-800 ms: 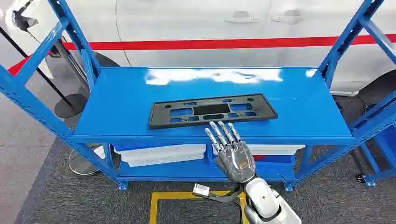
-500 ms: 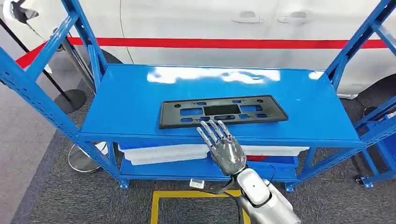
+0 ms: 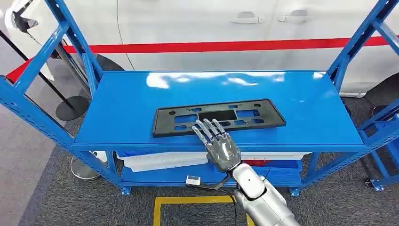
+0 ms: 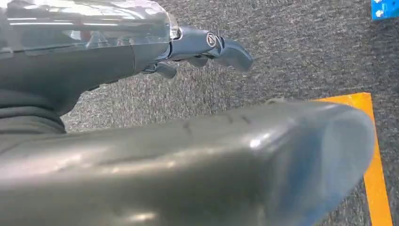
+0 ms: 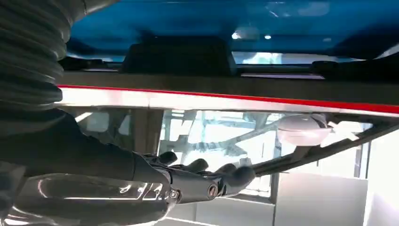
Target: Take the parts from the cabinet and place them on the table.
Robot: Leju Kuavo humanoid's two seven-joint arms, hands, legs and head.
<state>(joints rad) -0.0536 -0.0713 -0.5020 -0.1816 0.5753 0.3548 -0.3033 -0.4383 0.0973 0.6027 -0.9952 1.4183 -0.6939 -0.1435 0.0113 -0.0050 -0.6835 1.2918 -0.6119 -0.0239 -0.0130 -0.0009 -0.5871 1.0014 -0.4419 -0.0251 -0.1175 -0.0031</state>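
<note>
A flat black plastic part (image 3: 219, 116) with several cut-outs lies lengthwise on the top of the blue cabinet shelf (image 3: 122, 108), near its front edge. My right hand (image 3: 216, 141) reaches up from below, fingers straight and spread, and its fingertips lie over the part's near edge just left of centre. It holds nothing. The right wrist view shows the same hand (image 5: 188, 183) stretched out with the dark part (image 5: 179, 56) beyond it. My left hand (image 4: 197, 47) hangs over grey carpet, fingers loose and holding nothing.
Blue slanted uprights (image 3: 70, 42) (image 3: 357, 42) frame the shelf on both sides. White trays (image 3: 160, 159) sit on the lower shelf. A white car stands right behind, with a red barrier belt in front of it. Yellow floor tape (image 3: 188, 200) marks the carpet below.
My right hand has moved forward and a little left; its fingertips still lie over the part's near edge. The camera has shifted slightly.
</note>
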